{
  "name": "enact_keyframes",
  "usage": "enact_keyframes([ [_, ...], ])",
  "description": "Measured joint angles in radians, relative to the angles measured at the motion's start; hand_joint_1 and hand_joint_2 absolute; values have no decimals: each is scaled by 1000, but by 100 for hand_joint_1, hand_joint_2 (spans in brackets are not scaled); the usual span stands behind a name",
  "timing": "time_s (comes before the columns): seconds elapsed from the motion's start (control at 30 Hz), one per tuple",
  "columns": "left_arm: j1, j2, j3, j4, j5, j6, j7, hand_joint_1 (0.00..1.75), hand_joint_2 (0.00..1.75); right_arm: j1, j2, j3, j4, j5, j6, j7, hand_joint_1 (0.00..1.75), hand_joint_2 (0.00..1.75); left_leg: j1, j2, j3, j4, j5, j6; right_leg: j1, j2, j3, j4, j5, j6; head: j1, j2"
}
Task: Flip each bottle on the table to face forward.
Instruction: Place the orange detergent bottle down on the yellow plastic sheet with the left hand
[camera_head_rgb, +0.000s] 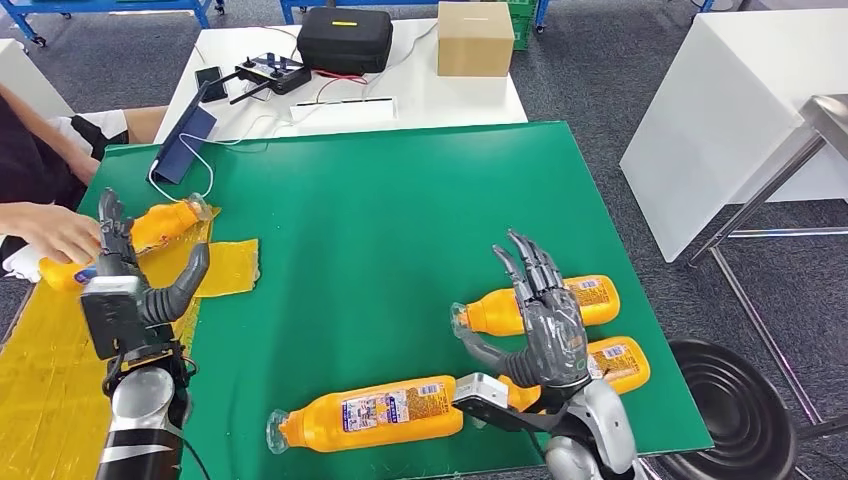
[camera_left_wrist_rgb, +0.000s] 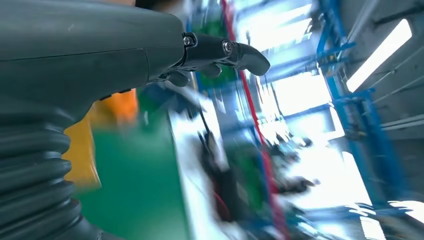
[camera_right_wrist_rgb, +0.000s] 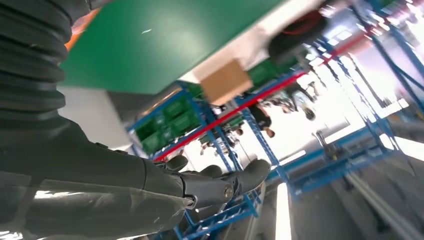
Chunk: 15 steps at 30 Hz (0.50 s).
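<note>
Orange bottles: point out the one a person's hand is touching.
The bottle at the far left, lying on the yellow sheet with a person's hand on it. The other three lie on bare green mat near the right hand.

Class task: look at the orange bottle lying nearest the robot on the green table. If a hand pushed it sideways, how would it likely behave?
The nearest bottle lies on its side and looks round, so it would probably roll. It seems full of orange liquid, so likely fairly heavy. Its glossy surface may slip on the smooth green table.
</note>
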<state>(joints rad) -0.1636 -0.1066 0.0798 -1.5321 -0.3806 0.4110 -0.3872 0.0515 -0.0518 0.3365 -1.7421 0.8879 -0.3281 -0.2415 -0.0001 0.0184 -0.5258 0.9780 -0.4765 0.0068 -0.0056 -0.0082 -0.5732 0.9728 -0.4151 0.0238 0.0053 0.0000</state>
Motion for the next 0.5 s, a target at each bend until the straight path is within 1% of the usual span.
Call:
enact_keyframes([
  [0.07,7,3,-12,-13,89,-46,-25,0,175,-16,-49,-15,19,15,42,21,0,175,-1,0,0,0,0,1,-1,0,0,0,1,1,0,0],
  [0.13,13,9,-17,-23,117,-111,-49,0,175,-49,-116,-21,43,13,133,52,0,175,-2,1,0,0,0,1,-3,0,0,0,1,2,-1,0],
  [0.2,19,14,-23,-30,151,-170,-75,0,175,-104,-205,-21,76,-28,253,58,0,175,-4,-1,-1,0,1,2,-4,-1,-1,0,2,3,-1,0],
  [0.23,24,16,-25,-33,165,-187,-87,0,175,-143,-261,-22,97,-61,321,50,0,175,-5,-1,-1,0,1,3,-5,-1,-1,0,2,3,-1,0],
  [0.33,32,20,-32,-41,192,-215,-111,0,175,-285,-421,-25,170,-158,509,18,0,175,-8,-2,-2,1,3,5,-6,-2,-1,0,4,6,-1,0],
  [0.4,33,21,-39,-46,196,-220,-116,0,175,-368,-487,-21,218,-191,564,9,0,175,-8,-3,-2,2,3,6,-6,-3,-1,0,4,6,-1,0],
  [0.5,33,22,-52,-50,204,-223,-118,0,175,-446,-544,-9,279,-226,579,6,0,175,-8,-5,-3,2,4,6,-6,-5,-1,0,4,6,-1,0],
])
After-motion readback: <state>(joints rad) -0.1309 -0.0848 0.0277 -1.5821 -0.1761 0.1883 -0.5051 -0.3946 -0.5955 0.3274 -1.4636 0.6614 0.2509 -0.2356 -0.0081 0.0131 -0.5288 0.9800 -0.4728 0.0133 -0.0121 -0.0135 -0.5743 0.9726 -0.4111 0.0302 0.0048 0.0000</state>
